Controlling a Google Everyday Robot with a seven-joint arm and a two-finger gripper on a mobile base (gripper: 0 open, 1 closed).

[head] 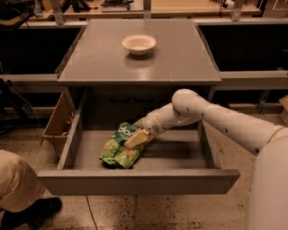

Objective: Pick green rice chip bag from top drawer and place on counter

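The green rice chip bag (118,152) lies on the floor of the top drawer (135,182), left of the drawer's middle, toward 7 o'clock from the centre of the scene. It is crumpled, and its long axis runs from 1 o'clock down to 7 o'clock. White lettering on a dark green patch shows at its upper end, with orange chip pictures lower down.

The drawer stands pulled out toward the viewer. Its flat grey front panel spans the 6 o'clock side, and its low side walls run back under the bench (180,58).

The gripper (137,138) is inside the drawer, down on the bag's 1 o'clock end, where a pale cream part of it lies across the green wrapper and touches it. Whether it is open or clamped on the bag cannot be told from this angle. The white arm (216,119) comes in from 4 o'clock, bends at a rounded joint just below the bench's front edge and slopes toward 8 o'clock into the drawer.

On the bench, toward 12 o'clock, a pale round bowl (139,44) stands upright, well apart from the bag. Behind the bench, along the 12 o'clock edge, runs a tan wooden worktop (189,5).

A brown box (56,119) leans just beside the drawer's left wall at 9 o'clock. At 8 o'clock, tan clothing (13,179) and a dark shoe (31,211) show above the speckled floor (180,211).
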